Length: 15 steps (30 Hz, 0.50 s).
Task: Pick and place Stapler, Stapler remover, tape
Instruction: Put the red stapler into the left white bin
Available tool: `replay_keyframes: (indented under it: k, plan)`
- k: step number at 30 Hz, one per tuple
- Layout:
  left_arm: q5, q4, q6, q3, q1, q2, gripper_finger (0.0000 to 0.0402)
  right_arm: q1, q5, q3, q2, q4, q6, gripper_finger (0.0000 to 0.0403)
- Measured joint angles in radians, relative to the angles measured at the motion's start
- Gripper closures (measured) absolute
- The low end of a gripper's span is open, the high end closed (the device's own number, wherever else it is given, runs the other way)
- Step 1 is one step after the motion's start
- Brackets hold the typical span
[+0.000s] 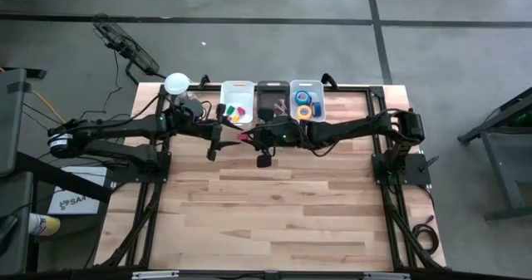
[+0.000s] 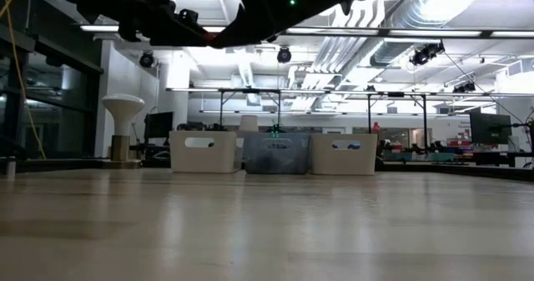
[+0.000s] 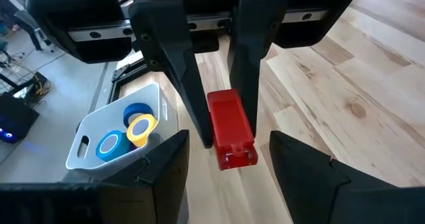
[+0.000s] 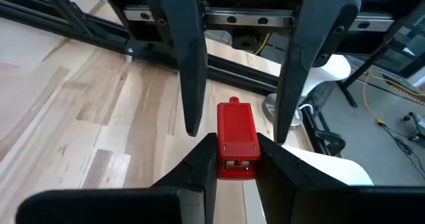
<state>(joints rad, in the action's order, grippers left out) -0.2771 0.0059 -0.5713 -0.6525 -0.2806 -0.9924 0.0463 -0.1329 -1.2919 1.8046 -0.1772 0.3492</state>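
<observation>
Stapler [image 4: 238, 134], the red one: where was it found at this moment?

It was held in the air above the table [image 1: 283, 205], just in front of the row of three bins, between the two grippers, which were met there nose to nose.

By which gripper was it held?

By the right gripper [image 4: 237, 151]. Its fingers were clenched on the sides of the stapler. The left gripper [image 3: 229, 139] was released, with one finger set on each side of the stapler and a gap left on both sides.

So which step was judged to be in hand?

A handover from right arm to left arm, it was judged, with the place step not yet done.

And the tape?

Three rolls of tape [image 3: 141, 127], two blue and one yellow, were seen lying in the right bin [image 3: 86, 161]. That part was taken as done. A stapler remover could not be made out with certainty.

What was called for by the next move?

The left fingers had to be closed squarely on the free end of the stapler, and only then the right fingers opened. If the right were opened too early, the stapler could be dropped on the wood. After that it had to be carried over a bin; which bin was meant could not be told.
</observation>
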Motion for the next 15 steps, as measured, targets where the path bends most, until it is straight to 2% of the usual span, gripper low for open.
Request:
replay_keyframes:
  k: [11,15]
  plan:
    - [0.002,0.001,0.001,0.0,0.0,0.0,0.0199,0.0,-0.011,0.0,0.0,0.01,0.0,0.0329]
    - [0.002,0.001,0.005,0.0,0.0,0.0,0.022,0.0,-0.011,0.0,0.0,0.01,0.0,0.0329]
